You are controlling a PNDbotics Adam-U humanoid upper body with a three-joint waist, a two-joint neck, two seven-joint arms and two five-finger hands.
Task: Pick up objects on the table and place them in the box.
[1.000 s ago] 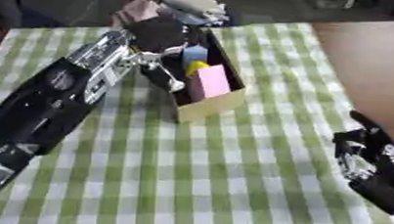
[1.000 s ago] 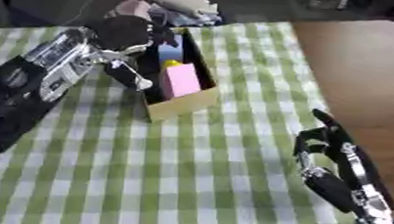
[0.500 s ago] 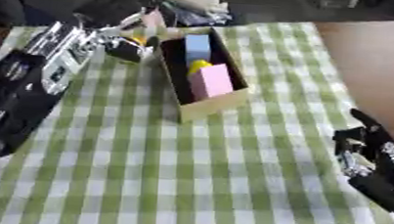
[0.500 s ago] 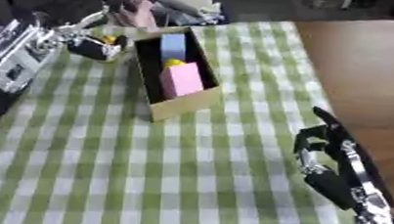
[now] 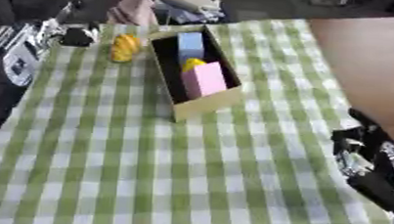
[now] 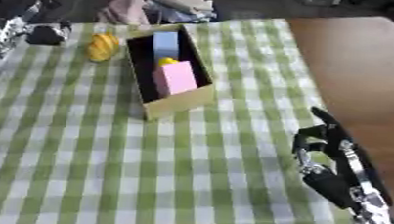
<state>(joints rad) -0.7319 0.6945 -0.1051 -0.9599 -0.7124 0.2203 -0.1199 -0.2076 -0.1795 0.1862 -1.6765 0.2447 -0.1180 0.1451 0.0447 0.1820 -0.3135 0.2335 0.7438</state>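
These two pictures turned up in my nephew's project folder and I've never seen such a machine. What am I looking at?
Both pictures come from the two eyes of a camera in a humanoid robot's head, looking down at a table with a green checked cloth. The robot's left hand shows at the upper left, near a yellow object lying on the cloth; I cannot tell how its fingers stand. Its right hand is held open in the air at the lower right, holding nothing. A cardboard box stands in the middle, with a blue block, a pink block and something yellow between them.
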